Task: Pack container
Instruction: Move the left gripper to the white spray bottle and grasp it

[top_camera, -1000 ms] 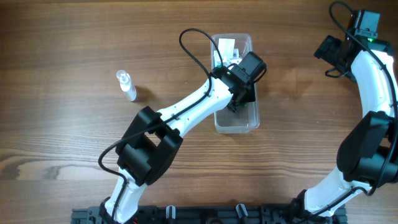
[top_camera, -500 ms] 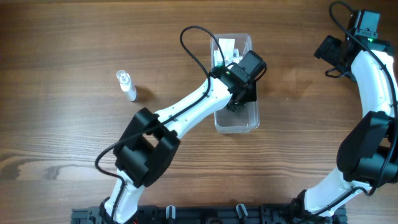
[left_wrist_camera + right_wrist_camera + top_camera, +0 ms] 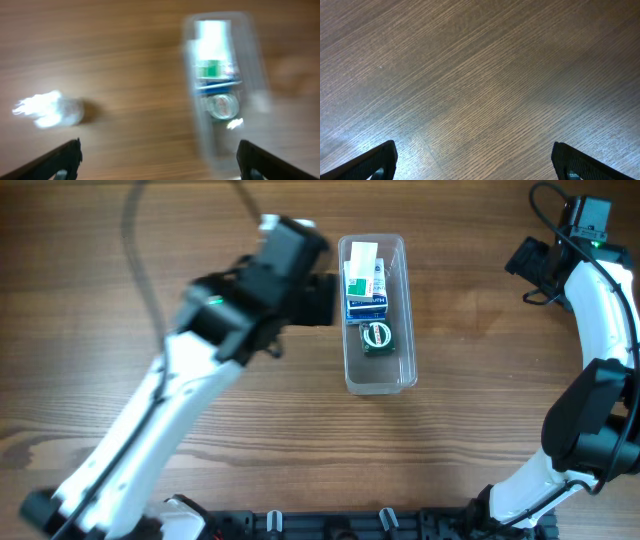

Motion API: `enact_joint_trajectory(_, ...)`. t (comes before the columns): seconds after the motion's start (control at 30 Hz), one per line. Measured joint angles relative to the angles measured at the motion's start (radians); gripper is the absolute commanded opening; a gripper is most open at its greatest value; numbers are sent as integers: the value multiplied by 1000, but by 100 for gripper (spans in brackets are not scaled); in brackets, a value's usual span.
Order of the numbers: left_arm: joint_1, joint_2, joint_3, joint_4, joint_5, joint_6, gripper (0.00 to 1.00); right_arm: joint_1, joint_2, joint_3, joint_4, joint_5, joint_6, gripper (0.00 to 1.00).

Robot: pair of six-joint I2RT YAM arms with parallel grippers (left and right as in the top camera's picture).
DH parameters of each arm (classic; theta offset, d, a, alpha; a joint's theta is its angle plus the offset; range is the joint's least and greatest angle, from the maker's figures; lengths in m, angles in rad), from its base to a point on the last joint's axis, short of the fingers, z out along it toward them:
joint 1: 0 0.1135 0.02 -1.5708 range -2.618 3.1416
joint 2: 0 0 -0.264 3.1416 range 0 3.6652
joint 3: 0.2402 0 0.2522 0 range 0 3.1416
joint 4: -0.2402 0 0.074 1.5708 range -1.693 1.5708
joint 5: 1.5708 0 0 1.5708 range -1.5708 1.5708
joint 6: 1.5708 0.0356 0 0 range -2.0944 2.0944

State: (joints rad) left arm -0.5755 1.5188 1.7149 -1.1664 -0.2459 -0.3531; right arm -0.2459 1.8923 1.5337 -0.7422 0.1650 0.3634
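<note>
The container (image 3: pixel 381 376) is a clear plastic tub at the table's middle back. It holds a green and white box (image 3: pixel 361 268), a blue box (image 3: pixel 367 304) and a square green box (image 3: pixel 377 337). My left gripper (image 3: pixel 316 299) is raised, just left of the tub. In the blurred left wrist view its fingers (image 3: pixel 160 161) are wide apart and empty, with the container (image 3: pixel 220 145) to the right and a small clear bottle (image 3: pixel 47 107) to the left. My right gripper (image 3: pixel 528 264) is at the far right back, open and empty (image 3: pixel 477 162) over bare wood.
The left arm (image 3: pixel 170 410) crosses the left half of the table and hides the small bottle in the overhead view. The right arm (image 3: pixel 600 330) curves along the right edge.
My left gripper has come up out of the container and swung left, quickly and blurred. The square green box now lies uncovered in the tub. The right arm has not moved.
</note>
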Motion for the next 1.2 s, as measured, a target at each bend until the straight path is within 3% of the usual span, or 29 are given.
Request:
enact_joint_trajectory(0.17, 198, -52, 3, -138, -71, 31, 100, 0, 0, 0, 0, 0, 0, 100)
enact_joint_trajectory(0.27, 312, -32, -11, -143, -63, 46, 100, 0, 0, 0, 0, 0, 0, 100)
enact_joint_trajectory(0.37, 413, 5, -48, -89, 15, 134, 100, 0, 0, 0, 0, 0, 0, 100)
enact_joint_trajectory(0.63, 465, 198, -97, 46, 146, 289, 100, 0, 0, 0, 0, 0, 0, 100)
enact_joint_trajectory(0.9, 481, 376, -105, 96, 151, 304, 100, 0, 0, 0, 0, 0, 0, 100)
enact_joint_trajectory(1.2, 559, 381, -121, 90, 194, 287, 100, 0, 0, 0, 0, 0, 0, 100)
